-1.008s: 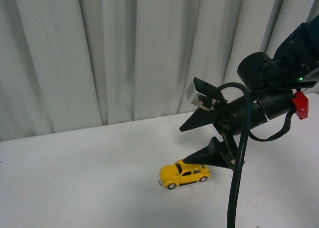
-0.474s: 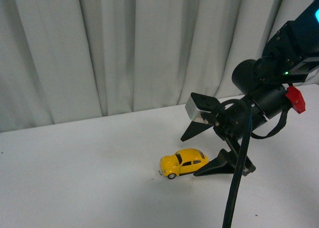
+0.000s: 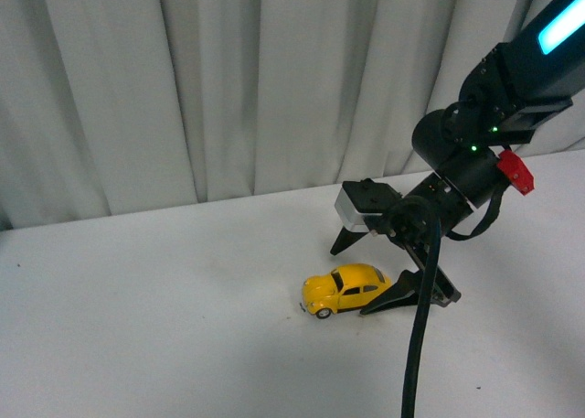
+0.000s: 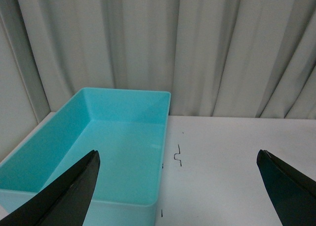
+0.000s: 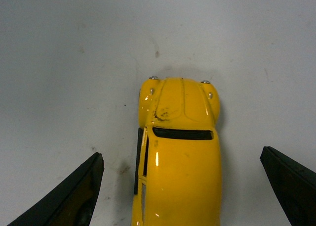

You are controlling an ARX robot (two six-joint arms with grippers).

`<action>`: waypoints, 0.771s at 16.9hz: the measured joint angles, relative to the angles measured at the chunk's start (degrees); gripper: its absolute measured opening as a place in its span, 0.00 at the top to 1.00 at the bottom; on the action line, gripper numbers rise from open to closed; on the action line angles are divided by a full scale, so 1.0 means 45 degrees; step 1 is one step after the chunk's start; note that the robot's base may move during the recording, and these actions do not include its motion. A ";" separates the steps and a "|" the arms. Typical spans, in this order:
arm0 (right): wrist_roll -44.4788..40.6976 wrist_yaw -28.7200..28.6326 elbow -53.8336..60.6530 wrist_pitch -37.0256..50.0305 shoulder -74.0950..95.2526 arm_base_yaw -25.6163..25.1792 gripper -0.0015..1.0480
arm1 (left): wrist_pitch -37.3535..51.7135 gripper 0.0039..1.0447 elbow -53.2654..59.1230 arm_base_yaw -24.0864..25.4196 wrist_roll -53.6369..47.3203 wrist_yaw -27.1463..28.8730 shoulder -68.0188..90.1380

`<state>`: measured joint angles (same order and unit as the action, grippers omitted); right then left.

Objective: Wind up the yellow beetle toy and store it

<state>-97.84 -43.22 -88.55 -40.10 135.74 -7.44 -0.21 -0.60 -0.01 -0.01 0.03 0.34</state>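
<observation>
The beetle is set on the table between the wide-spread fingers of the right gripper, gripped by neither, its nose pointed away. The arm is angled down from the right.

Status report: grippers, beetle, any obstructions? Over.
Right gripper open, straddling yellow beetle toy, not gripping. Left gripper open, empty, facing turquoise bin. Toy upright on white table, nothing blocking it.

open table around yellow beetle toy, curtain seemingly behind
</observation>
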 joint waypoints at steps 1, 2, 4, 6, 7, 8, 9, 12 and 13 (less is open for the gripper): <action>-0.0136 0.0160 -0.0189 -0.0223 0.0175 0.0087 0.06 | 0.0000 0.06 0.0000 0.0000 0.0000 0.0000 0.0000; -0.0185 0.0325 -0.0267 -0.0301 0.0267 0.0180 0.06 | 0.0000 0.06 0.0000 0.0000 0.0000 0.0000 0.0000; -0.0233 0.0510 -0.0393 -0.0481 0.0437 0.0253 0.06 | 0.0000 0.06 0.0000 0.0000 0.0000 0.0000 0.0000; -0.0243 0.0534 -0.0505 -0.0423 0.0481 0.0345 0.24 | 0.0000 0.06 0.0000 0.0000 0.0000 0.0000 0.0000; -0.0248 0.0563 -0.0578 -0.0437 0.0491 0.0403 0.32 | 0.0005 0.06 0.0000 0.0000 0.0000 0.0000 0.0000; -0.0267 0.0578 -0.0661 -0.0500 0.0520 0.0437 0.43 | 0.0000 0.06 0.0000 0.0000 0.0000 0.0005 0.0000; -0.0272 0.0641 -0.0719 -0.0466 0.0588 0.0491 0.53 | 0.0000 0.06 0.0000 0.0000 0.0000 0.0000 0.0000; -0.0024 0.0296 -0.0685 -0.0107 0.0636 0.0743 0.59 | 0.0000 0.06 0.0000 0.0000 0.0000 0.0000 0.0000; 0.0063 0.0257 -0.0651 -0.0024 0.0636 0.0753 0.59 | 0.0000 0.06 0.0000 0.0000 0.0000 0.0000 0.0000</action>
<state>-97.56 -42.06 -91.48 -40.21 138.61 -4.05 -0.21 -0.60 -0.01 -0.01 0.03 0.34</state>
